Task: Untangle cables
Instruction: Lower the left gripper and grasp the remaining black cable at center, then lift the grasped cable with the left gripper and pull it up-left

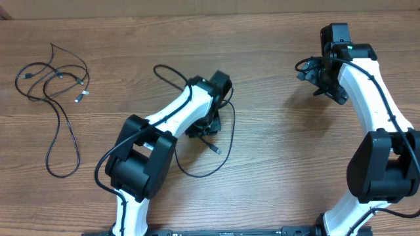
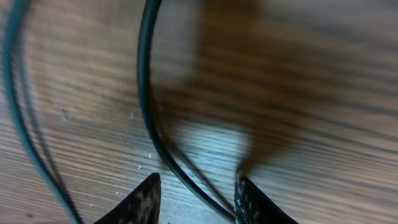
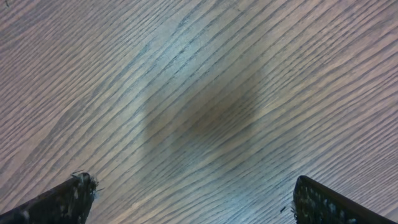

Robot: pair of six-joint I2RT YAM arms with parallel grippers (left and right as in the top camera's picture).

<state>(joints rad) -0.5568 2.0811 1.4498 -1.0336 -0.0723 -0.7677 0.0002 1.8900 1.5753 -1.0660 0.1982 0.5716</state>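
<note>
A tangle of thin black cables (image 1: 54, 77) with small plug ends lies at the table's far left. A separate black cable (image 1: 197, 172) loops on the wood by my left gripper (image 1: 205, 128), its plug (image 1: 216, 150) just right of it. In the left wrist view this cable (image 2: 144, 106) runs down between the fingers of my left gripper (image 2: 198, 177), close to the right fingertip (image 2: 244, 193). The jaws stand apart and do not clamp it. Another strand (image 2: 18, 137) passes at the left. My right gripper (image 3: 194, 182) hangs wide open over bare wood, holding nothing.
The wooden table (image 1: 275, 151) fills the view. My right arm (image 1: 367, 98) stands at the far right, its gripper (image 1: 326, 82) pointing down. Thicker black wires run along both arms. The arm bases sit at the front edge.
</note>
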